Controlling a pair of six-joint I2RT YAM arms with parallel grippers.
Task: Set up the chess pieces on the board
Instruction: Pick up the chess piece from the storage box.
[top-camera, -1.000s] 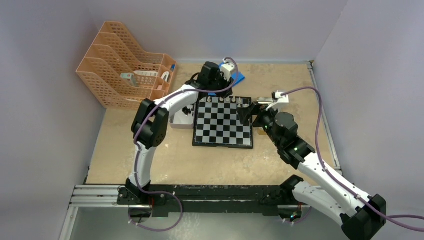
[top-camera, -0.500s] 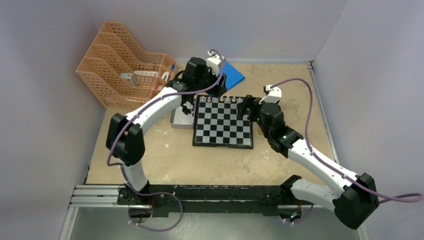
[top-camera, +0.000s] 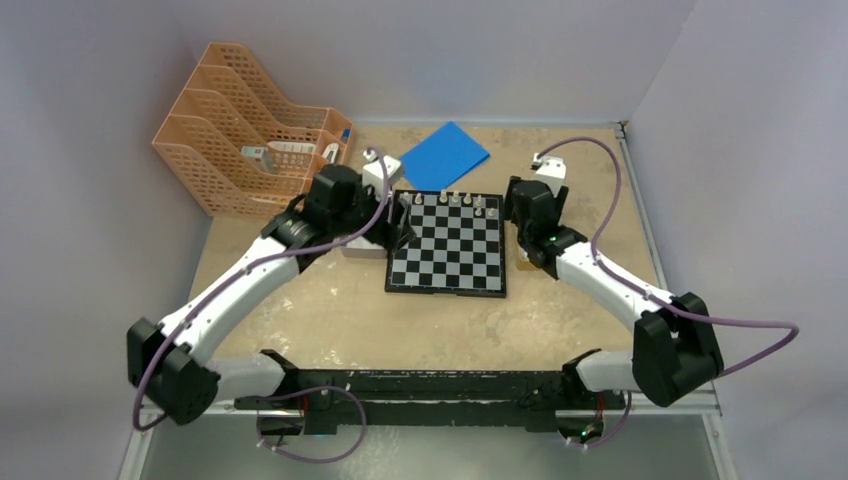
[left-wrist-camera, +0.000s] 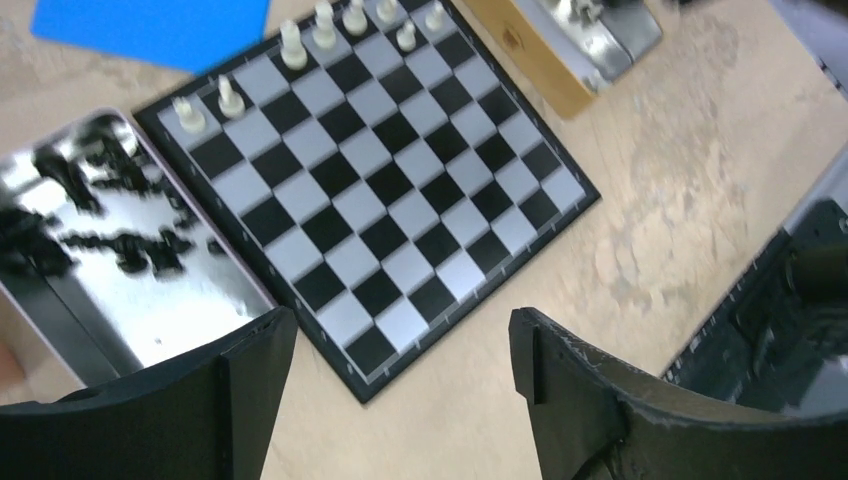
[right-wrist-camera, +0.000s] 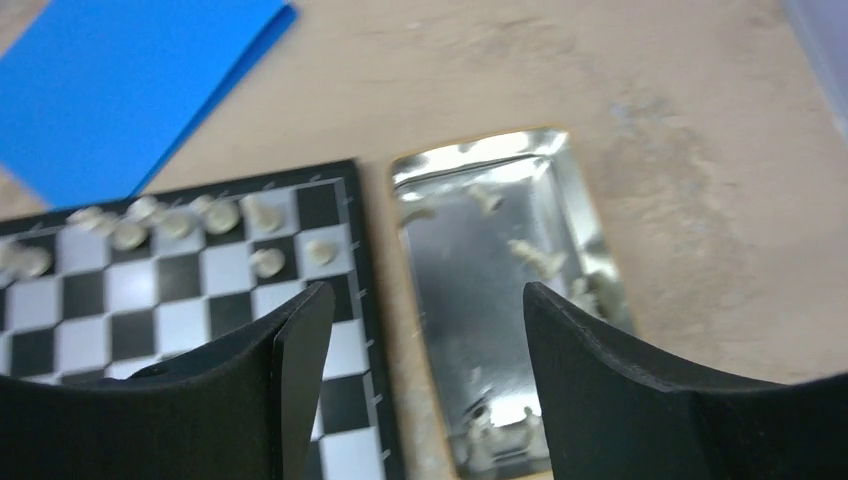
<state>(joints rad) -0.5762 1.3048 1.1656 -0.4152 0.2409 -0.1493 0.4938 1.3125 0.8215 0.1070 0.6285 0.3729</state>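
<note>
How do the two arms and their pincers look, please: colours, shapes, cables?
The left arm and right arm have white links and chunky black joints, with a purple cable looping along each. The left pincer and right pincer each have two broad matte-black fingers.

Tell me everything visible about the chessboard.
The board is a flat square of black and white checks in a thin black frame, lying on the beige table. Pale chess pieces stand only near its far edge; other squares are bare. A shiny tin of dark pieces sits beside its left side, another tin holding pale pieces beside its right.
</note>
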